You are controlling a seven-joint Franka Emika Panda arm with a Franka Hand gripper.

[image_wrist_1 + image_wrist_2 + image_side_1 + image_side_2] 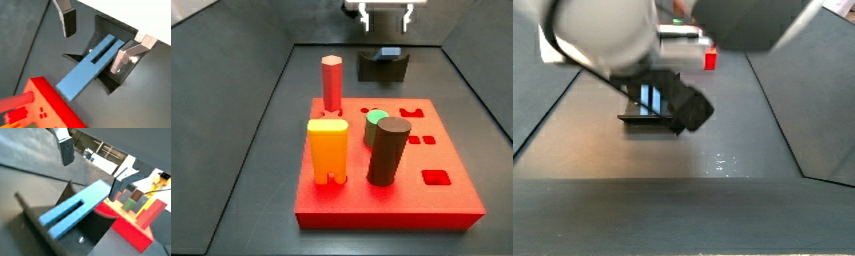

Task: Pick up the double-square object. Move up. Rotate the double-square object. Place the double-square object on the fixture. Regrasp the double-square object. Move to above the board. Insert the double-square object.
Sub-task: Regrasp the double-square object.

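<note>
Your pincer [100,37] hangs wide open and empty above the fixture [113,82], where the blue bar [90,67] lies tilted, one end jutting toward the red board [53,107]. Come down off-centre for the regrasp and, I judge, a finger [123,57] could land on the bar and tip it off its rest.

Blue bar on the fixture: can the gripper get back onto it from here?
Probably yes. The gripper is open, its fingers apart on either side of the blue bar, which leans on the fixture. Nothing lies between the pads and the bar in both wrist views.
</note>
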